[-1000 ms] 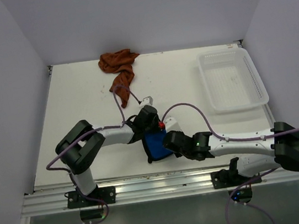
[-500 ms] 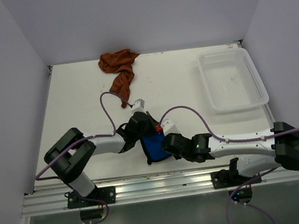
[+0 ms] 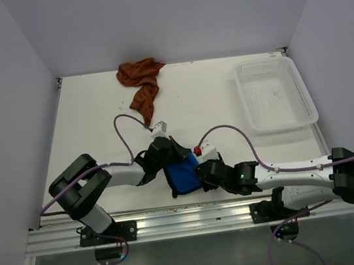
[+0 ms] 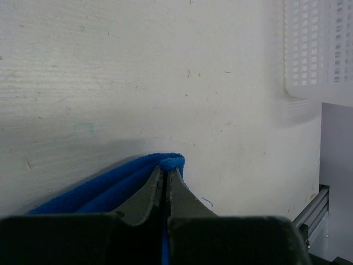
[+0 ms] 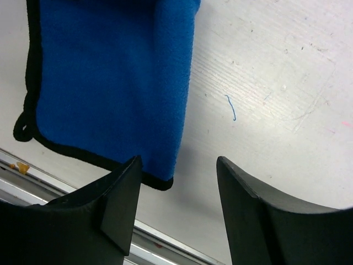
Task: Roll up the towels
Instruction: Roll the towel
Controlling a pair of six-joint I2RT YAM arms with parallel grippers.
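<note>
Now, step: rolling the blue towel, lying near the table's front edge.
Left gripper: pinching the towel's folded edge.
Right gripper: spreading wide, empty.
Advice: keeping the fold taut while turning.
Brown towel: waiting at the table's far edge.

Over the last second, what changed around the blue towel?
The right gripper has opened and let go of the blue towel, its forearm swinging right. The left gripper has drawn back toward its base, staying shut on the towel's folded edge, and the towel now lies tilted. The rust-brown towel and white basket stayed put.
</note>
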